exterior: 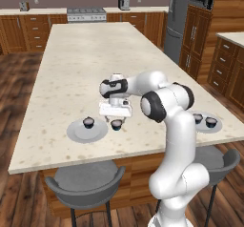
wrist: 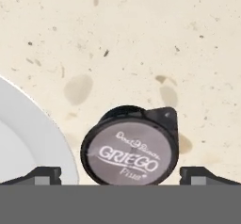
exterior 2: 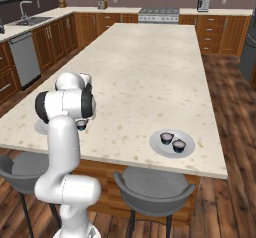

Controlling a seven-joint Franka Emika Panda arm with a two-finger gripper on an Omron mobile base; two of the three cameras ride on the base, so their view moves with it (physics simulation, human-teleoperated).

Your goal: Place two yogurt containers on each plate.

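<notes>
Dark yogurt cup (wrist: pixel 130 146) sits low centre in the hand view, on the counter (wrist: pixel 141 39) just beside a plate (wrist: pixel 28 138); gripper (wrist: pixel 120 177) jaws spread wide, either side, not touching.

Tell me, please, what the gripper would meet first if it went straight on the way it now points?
Most likely the lid of the yogurt cup on the counter, centred between the open gripper's fingertips; the plate lies beside it.
</notes>
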